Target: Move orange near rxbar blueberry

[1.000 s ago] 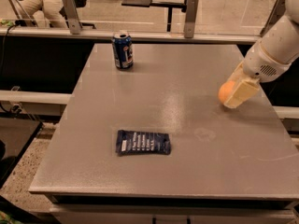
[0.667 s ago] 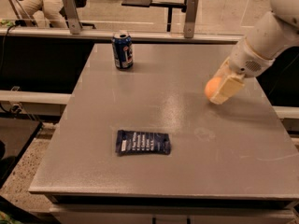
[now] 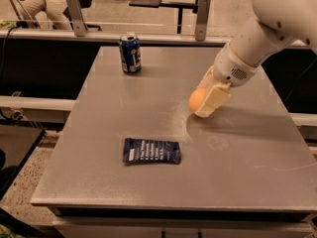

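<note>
The fingers (image 3: 214, 99) of the gripper (image 3: 202, 104) are found clamped on the orange (image 3: 196, 99). One pale finger is seen along the fruit's right flank, and the other is hidden behind it. The gripper is held low over the right-centre of the tabletop (image 3: 237, 148), angled down and toward the view's left from the white arm (image 3: 267, 29) above. The orange is carried at the finger ends, with its shadow directly beneath. Whether it is clear of the surface or just touching cannot be determined. From the fingers, the rxbar blueberry (image 3: 151, 151) lies toward the front edge and to the view's left, apart from the orange with bare tabletop between. The bar lies flat, its long axis across the view and roughly parallel to the front edge, so its right short end and far long side are the parts nearest the fruit. It is judged that the coming travel must be diagonal, forward and leftward, and stopped short of the wrapper. A blue soda can (image 3: 130, 53) stands upright at the far left, well away from that line.
</note>
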`<state>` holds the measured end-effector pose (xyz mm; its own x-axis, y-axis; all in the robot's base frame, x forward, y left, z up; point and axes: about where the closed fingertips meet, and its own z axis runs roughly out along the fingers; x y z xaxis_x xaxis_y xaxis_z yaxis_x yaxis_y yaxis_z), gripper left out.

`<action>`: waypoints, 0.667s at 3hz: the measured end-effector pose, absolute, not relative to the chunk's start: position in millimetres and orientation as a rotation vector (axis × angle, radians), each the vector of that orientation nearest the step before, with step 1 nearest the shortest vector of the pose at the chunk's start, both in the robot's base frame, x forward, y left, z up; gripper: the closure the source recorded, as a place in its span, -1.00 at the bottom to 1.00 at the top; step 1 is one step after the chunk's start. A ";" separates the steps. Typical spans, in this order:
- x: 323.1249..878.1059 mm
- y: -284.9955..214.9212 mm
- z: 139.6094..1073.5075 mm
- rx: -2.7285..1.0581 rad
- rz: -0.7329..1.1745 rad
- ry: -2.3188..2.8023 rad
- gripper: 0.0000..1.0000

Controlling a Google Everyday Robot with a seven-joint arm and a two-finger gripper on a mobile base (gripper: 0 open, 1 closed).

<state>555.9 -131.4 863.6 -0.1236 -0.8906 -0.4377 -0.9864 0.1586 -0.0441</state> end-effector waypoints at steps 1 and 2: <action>536.4 -102.3 868.1 -1.845 0.445 2.023 1.00; 517.0 -80.5 873.6 -1.892 0.496 1.969 1.00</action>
<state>517.0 -80.5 873.6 -0.0347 -0.8712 -0.4897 -0.9992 0.0391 0.0012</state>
